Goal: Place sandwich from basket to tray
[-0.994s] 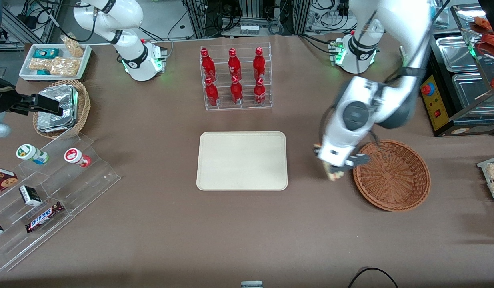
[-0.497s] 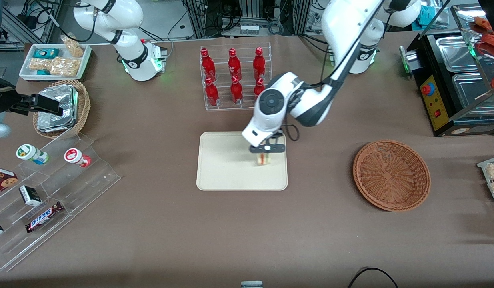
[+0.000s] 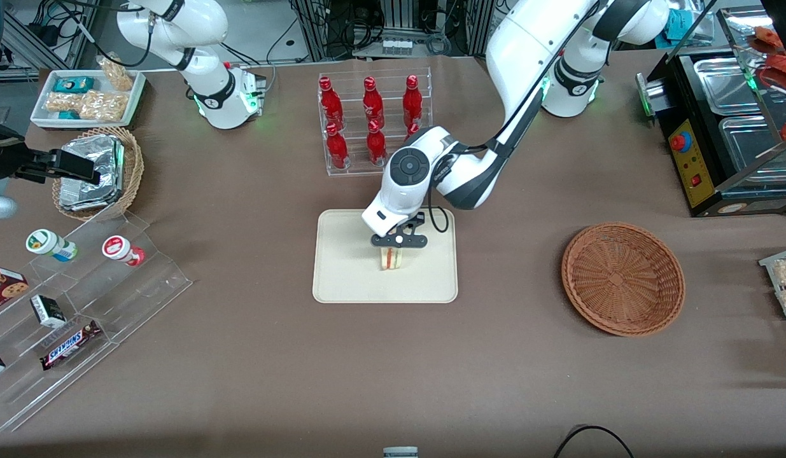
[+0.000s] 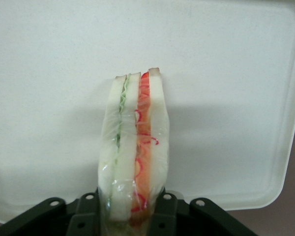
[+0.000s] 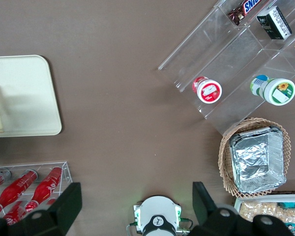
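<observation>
the claw [image 3: 397, 245] is over the middle of the tray [image 3: 342, 280]. it is pinching the sandwich [image 3: 393, 258] between its two black fingers [image 4: 164, 216]. the sandwich hangs down from the claw, with its pointy end toward the tray. from the front it looks like the tip is at the tray or just above it, but i cannot tell if it is touching.

in the left wrist view the sandwich [image 4: 133, 152] shows its layers: white bread on the outside, a thin green strip, another white slice, and a red-orange strip. clear wrap shines around it. the cream tray [image 4: 226, 73] is under it, and a soft shadow lies on the tray beside the sandwich.

the tray lies flat on the brown tabletop [image 3: 393, 369]. the round brown basket [image 3: 623, 278] sits well apart from the tray, toward the working arm's end of the tabletop. nothing is in the basket.

a clear rack of red bottles [image 3: 371, 124] stands farther from the front camera than the tray. toward the parked arm's end there is a smaller basket with silver foil packets [image 3: 95, 170] and clear steps with snacks [image 3: 68, 299].
</observation>
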Robot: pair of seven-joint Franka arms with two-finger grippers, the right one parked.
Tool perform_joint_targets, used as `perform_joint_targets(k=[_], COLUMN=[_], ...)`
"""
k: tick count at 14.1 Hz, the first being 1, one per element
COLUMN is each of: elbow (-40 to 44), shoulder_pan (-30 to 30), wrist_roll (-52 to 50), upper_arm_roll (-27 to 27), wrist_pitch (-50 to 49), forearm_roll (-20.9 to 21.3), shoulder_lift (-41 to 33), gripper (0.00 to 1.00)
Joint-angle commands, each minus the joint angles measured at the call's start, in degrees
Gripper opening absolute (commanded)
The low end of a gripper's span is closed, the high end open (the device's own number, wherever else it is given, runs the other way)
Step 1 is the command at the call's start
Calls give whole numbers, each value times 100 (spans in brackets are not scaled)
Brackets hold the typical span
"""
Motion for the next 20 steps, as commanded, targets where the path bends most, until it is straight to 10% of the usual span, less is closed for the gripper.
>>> perform_joint_targets(k=[1, 10, 20], elbow=[192, 192, 324], shoulder_pan=[-124, 85, 2842], wrist_roll=[-567, -595, 2300], upper_arm_roll=[56, 179, 179], wrist_pitch=[178, -819, -5593], forearm_roll=[1, -60, -7], shoulder_lift=[216, -721, -2901], gripper=[100, 100, 100])
